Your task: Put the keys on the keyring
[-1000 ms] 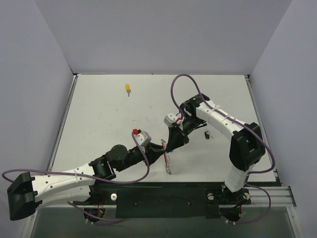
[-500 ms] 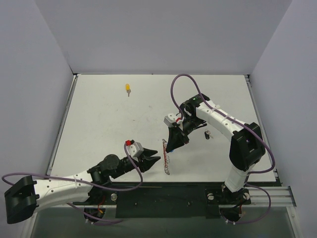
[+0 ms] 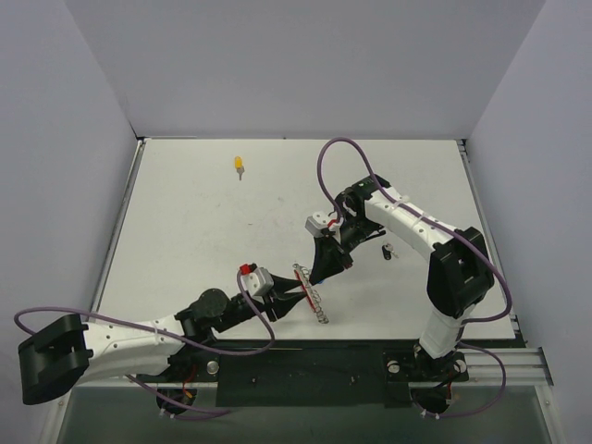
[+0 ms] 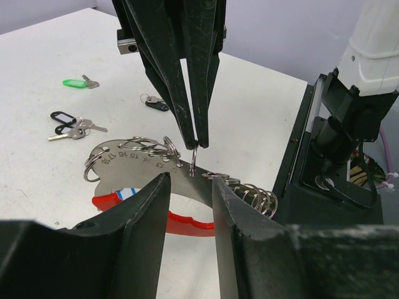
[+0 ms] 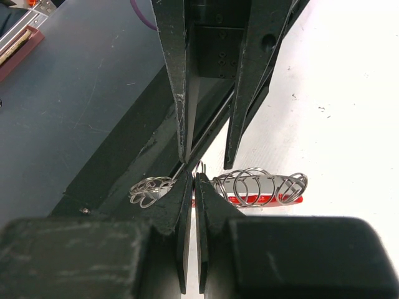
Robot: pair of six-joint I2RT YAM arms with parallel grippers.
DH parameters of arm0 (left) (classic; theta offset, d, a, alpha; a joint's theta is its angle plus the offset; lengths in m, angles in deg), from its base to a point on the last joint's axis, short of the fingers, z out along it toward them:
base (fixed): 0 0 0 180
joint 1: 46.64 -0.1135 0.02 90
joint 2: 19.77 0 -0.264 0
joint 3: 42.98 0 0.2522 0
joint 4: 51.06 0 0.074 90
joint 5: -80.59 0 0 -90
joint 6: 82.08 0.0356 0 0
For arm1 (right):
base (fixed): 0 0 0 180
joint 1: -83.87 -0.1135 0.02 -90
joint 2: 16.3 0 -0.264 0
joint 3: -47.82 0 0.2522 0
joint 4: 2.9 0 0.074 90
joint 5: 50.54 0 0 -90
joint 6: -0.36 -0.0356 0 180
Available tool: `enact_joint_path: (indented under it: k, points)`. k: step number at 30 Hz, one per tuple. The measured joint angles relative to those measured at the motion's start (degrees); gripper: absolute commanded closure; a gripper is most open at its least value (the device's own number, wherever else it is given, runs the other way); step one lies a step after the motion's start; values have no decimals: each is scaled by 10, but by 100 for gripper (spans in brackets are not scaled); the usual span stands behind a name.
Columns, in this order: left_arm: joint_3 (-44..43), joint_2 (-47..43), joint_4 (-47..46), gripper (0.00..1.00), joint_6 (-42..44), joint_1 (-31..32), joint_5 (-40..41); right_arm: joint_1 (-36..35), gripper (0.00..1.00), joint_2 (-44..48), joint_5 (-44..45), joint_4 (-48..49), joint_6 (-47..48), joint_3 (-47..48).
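The keyring is held up in the air over the table's front; its numbered metal plate, red arc and several split rings show. My right gripper reaches in nearly level from the side and is shut on one small ring of it, as the right wrist view shows. My left gripper is open, its tips just short of the plate's lower edge. A yellow-tagged key lies far back. Black-tagged keys, a green-tagged key and a dark-tagged key lie beyond the keyring.
The black front rail with the arm bases runs just in front of the keyring. The right arm arches over the table's right half, with keys under it. Grey walls close in the table on three sides.
My left gripper drew back to the left, then came forward again to the keyring. The keyring has tilted, its top end now further left. The right gripper stayed put.
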Motion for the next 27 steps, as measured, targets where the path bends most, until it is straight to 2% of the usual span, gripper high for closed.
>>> enact_joint_path:
  k: [7,23,27]
  points:
    - [0,19,-19,67,2,0,-6,0,100,-5,0,0,0,0]
    - [-1,50,-47,72,3,4,-15,0,100,-5,0,0,0,0]
    - [-1,50,-47,76,6,4,-15,0,100,-5,0,0,0,0]
